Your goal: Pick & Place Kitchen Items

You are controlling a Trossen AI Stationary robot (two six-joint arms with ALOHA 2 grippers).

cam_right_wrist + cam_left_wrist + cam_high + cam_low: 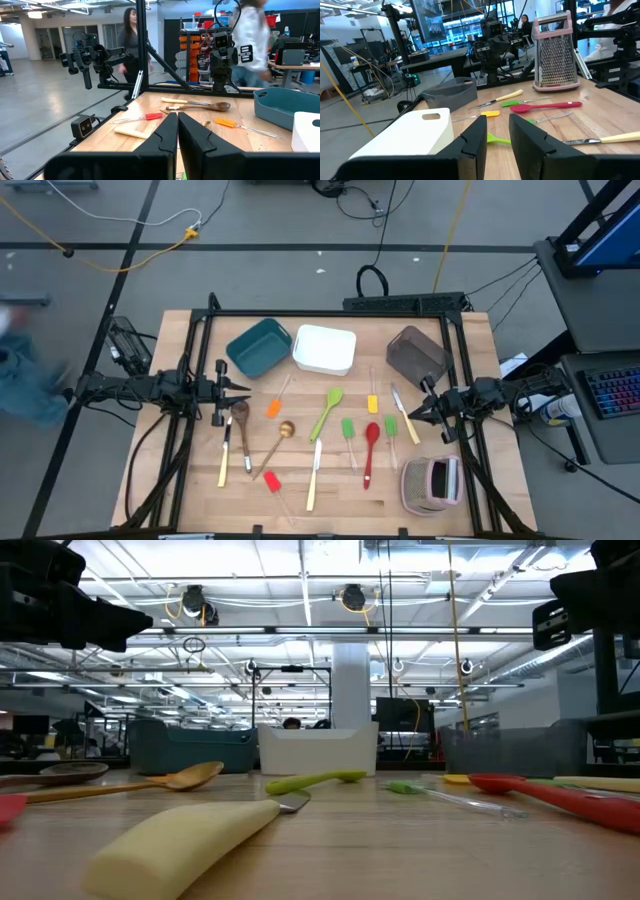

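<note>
Pale and blunt, a knife handle (185, 840) fills the foreground of the low view, lying flat on the wooden table (180, 490) amid a scatter of utensils. Both arms are stretched level above the table's side edges, pointing inward at each other. The left gripper (238, 388) hovers over the left side, its fingers (530, 140) parted by a narrow gap and holding nothing, just above the dark wooden spoon (240, 412) and a pale-handled knife (224, 460). The right gripper (412, 413) hangs over the right side, its fingers (162, 137) nearly closed on empty air, just beside a pale-handled knife (404, 414) and a green spatula (391, 426).

Between the two grippers lie the orange spatula (275, 406), brass spoon (280, 436), green spoon (327, 410), yellow spatula (373, 403), another green spatula (348, 430), the red spoon (371, 448), a long knife (315, 476) and, toward the near edge, a red spatula (271, 480). Along the far edge stand the teal bin (258, 347), white bin (324, 349) and brown bin (415, 352), the first two touching. A pink-grey grater (432, 484) occupies the near right corner. Bare wood remains along the near left corner and both outer margins. People (131, 40) stand in the room beyond.
</note>
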